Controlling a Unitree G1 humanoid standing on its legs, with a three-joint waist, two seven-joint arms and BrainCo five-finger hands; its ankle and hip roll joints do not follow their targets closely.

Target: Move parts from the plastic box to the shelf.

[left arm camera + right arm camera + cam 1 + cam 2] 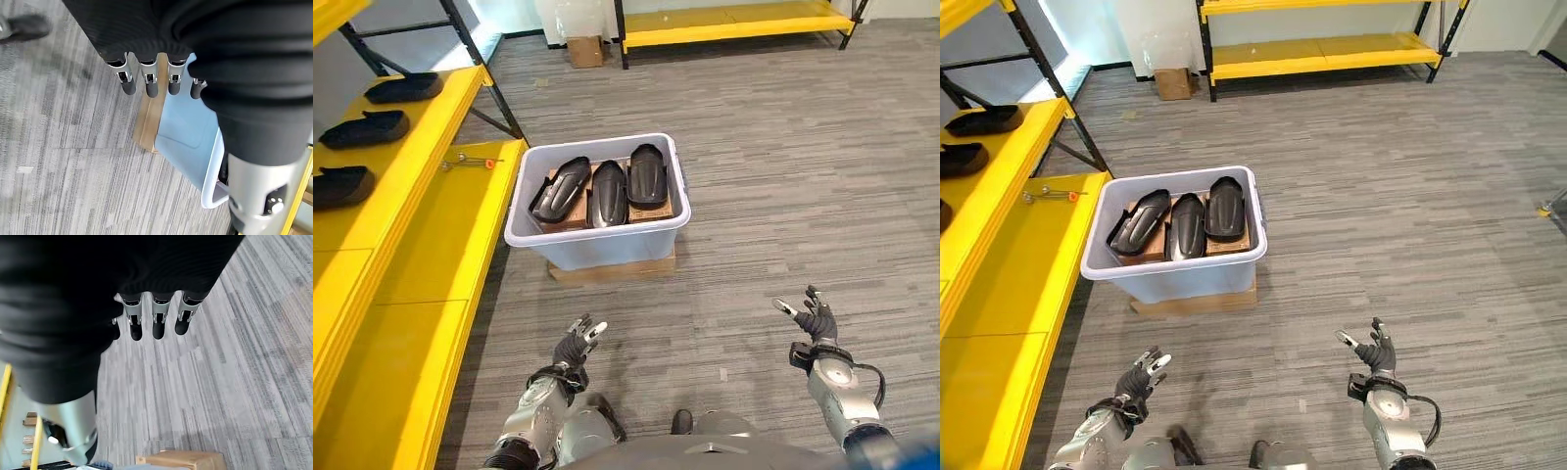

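Left hand (576, 345) and right hand (817, 318) both low over the grey floor (773, 196), fingers loosely spread, holding nothing, well short of the box. Ahead sits the pale plastic box (597, 243) on a flat piece of cardboard (612, 269), just beside the lower yellow shelf (440, 255). Three black parts (607, 191) lie side by side in the box on brown cartons. Three more black parts (364, 128) rest in a row on the upper yellow shelf level at left. Small orange-tipped item (470, 161) on the lower shelf near the box. Far back: a cardboard carton (585, 50) and another yellow rack (734, 24).
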